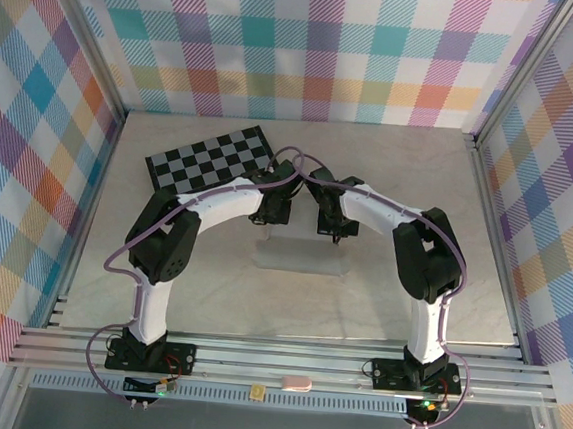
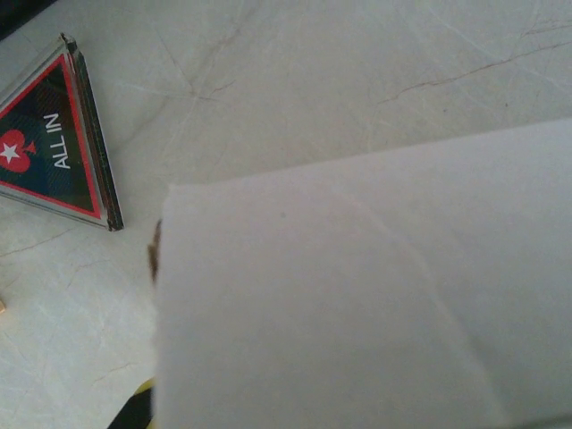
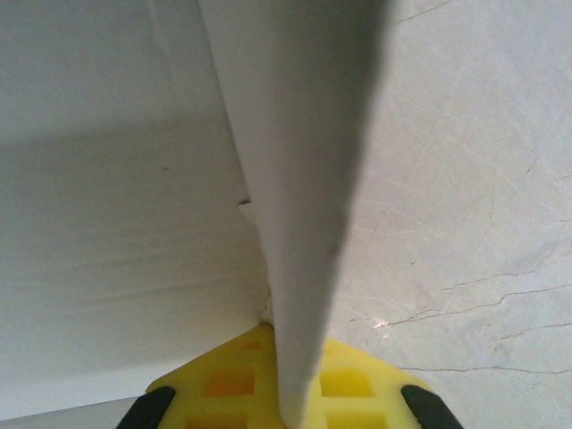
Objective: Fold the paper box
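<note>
Right wrist: paper box [image 3: 295,179] wall is being pinched by right gripper [image 3: 284,398]. Left gripper [image 1: 269,213] jaws are being pressed together, hold unclear. Box is lying near checkered board [image 1: 206,157]. Light, floppy; prob. best gripped nr creases.

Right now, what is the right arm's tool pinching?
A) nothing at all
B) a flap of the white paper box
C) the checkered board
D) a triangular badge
B: in the right wrist view, a thin white flap of the paper box runs edge-on down between the yellow pads of the right tool.
</note>
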